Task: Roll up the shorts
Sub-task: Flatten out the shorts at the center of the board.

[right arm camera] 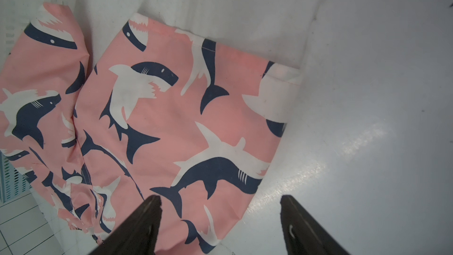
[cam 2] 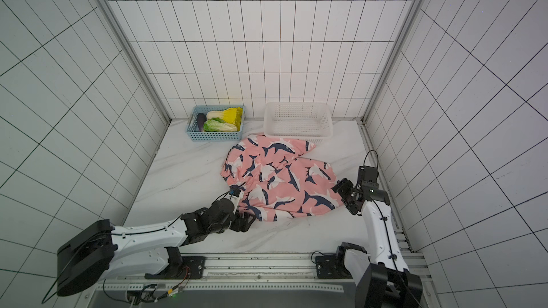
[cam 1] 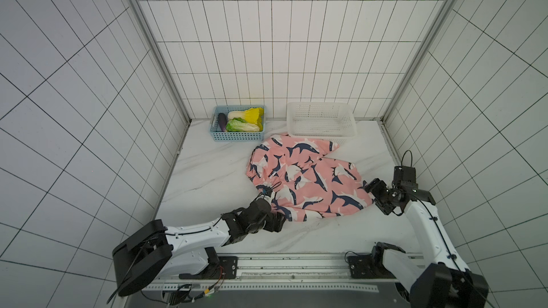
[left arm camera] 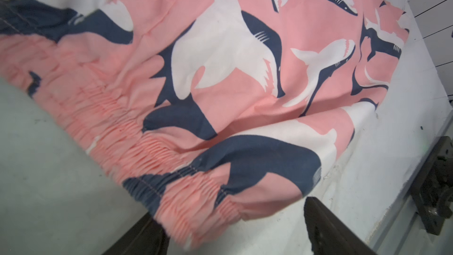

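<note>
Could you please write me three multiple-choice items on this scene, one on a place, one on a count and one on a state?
1. Where is the blue basket?
A. Beside the right arm's base
B. Left of the white basket, at the back wall
C. At the front rail

2. How many baskets are on the table?
A. One
B. Two
C. Three

3. How do the shorts lie?
A. Rolled tight
B. Inside a basket
C. Spread out, unrolled

Answers:
1. B, as both top views show the two side by side along the far wall.
2. B, since there is one blue and one white.
3. C, because the fabric lies flat on the table with no roll begun.
</note>
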You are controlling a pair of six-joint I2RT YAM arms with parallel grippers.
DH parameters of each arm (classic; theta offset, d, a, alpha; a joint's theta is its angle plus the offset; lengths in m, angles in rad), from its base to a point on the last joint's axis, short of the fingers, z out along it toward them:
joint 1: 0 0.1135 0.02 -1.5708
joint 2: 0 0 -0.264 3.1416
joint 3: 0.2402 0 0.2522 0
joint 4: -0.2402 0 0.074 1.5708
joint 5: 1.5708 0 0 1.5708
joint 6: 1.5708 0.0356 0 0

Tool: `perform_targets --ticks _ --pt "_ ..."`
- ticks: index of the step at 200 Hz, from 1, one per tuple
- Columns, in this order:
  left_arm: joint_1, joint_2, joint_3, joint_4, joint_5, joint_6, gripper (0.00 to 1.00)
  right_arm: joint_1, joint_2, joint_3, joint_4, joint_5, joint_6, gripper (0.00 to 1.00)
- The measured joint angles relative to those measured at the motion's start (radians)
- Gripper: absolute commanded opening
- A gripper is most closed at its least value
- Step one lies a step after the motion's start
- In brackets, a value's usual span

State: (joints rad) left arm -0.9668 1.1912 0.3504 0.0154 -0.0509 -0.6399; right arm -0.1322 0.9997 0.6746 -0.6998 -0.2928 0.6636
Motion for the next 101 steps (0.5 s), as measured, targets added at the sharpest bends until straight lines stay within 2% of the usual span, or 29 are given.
perform_targets --ticks 42,59,69,89,101 --pt "-0.001 0.094 0.032 0.079 -0.045 0.076 0.9 -0.027 0.047 0.0 -0.003 0.001 -0.005 0.84" --pt "-0.003 0.123 0.051 0.107 -0.042 0.093 0.83 -0.045 0.068 0.0 -0.003 0.001 -0.005 0.82" --pt "-0.006 0.133 0.057 0.123 -0.04 0.103 0.71 -0.048 0.085 0.0 -0.003 0.001 -0.002 0.81" --pt "-0.008 0.137 0.068 0.122 -0.031 0.119 0.36 -0.052 0.113 0.0 -0.002 -0.001 0.003 0.79" --pt "-0.008 0.136 0.08 0.113 -0.022 0.133 0.25 -0.053 0.121 0.0 -0.001 -0.001 0.005 0.78"
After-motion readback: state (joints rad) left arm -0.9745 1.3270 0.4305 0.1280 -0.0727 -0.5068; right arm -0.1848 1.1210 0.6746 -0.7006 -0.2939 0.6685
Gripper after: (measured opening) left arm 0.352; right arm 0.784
